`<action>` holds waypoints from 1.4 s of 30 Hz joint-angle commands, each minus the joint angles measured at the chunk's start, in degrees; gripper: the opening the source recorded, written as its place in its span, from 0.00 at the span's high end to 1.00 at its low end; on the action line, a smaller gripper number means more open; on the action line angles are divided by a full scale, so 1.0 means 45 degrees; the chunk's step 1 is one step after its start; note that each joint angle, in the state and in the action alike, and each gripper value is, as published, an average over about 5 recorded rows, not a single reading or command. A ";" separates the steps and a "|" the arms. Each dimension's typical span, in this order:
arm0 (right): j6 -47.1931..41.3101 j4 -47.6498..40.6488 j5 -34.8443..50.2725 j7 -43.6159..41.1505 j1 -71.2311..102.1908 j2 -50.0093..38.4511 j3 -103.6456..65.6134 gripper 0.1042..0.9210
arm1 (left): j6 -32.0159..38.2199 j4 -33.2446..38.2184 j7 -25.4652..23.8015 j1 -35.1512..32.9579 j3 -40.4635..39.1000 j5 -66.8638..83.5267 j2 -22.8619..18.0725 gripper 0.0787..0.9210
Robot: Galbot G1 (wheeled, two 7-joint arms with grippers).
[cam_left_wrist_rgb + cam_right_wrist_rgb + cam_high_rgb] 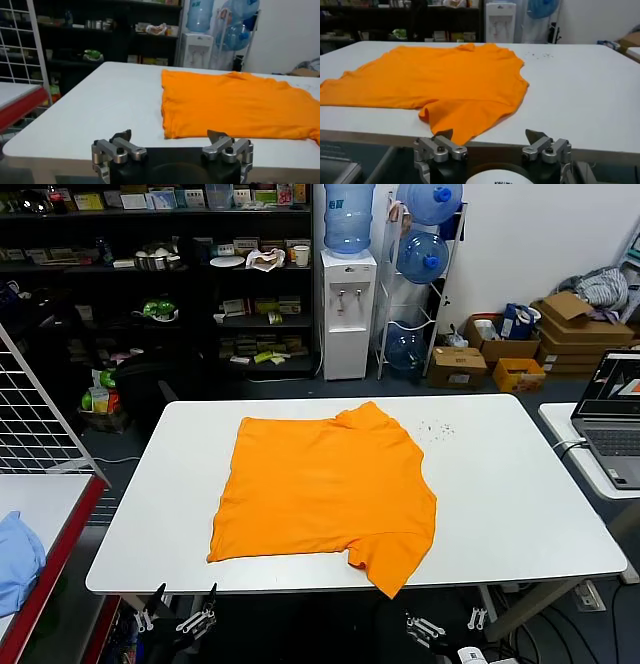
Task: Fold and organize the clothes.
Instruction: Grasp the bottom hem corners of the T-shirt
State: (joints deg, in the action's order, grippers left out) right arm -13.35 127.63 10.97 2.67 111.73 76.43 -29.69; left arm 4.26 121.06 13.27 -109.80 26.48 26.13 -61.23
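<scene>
Head view shows our orange T-shirt (pixel 325 489) spread flat mid-counter (pixel 520 484), while our left pincer (pixel 180 616) and right pincer (pixel 445 629) wait released, empty, below its near edge.

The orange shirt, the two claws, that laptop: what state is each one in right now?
Orange T-shirt: spread flat on the white table, not folded, one sleeve over the near edge.
Left gripper: open, empty, below the near edge.
Right gripper: open, empty, below the near edge.
Laptop: lid up.
</scene>
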 commanded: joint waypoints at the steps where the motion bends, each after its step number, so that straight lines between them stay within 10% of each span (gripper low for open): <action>1: 0.0003 0.0016 -0.0029 -0.0021 -0.0104 0.0005 -0.0001 0.00 | -0.0266 -0.0084 0.0216 0.0771 -0.0175 0.0412 0.0360 0.00; 30: -0.2405 -0.2121 0.0559 0.1885 -0.3764 0.0944 0.1463 0.01 | -0.1684 -0.2418 0.1424 0.4555 -0.2627 0.3286 0.1746 0.01; 42: -0.2428 -0.2183 0.0332 0.1943 -0.3559 0.1196 0.1816 0.39 | -0.1660 -0.2556 0.1400 0.4740 -0.2891 0.3230 0.1642 0.37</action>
State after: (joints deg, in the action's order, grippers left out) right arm -23.54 118.43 12.41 10.93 96.54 81.46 -22.23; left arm -2.73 110.25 19.46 -89.52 14.67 39.78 -54.00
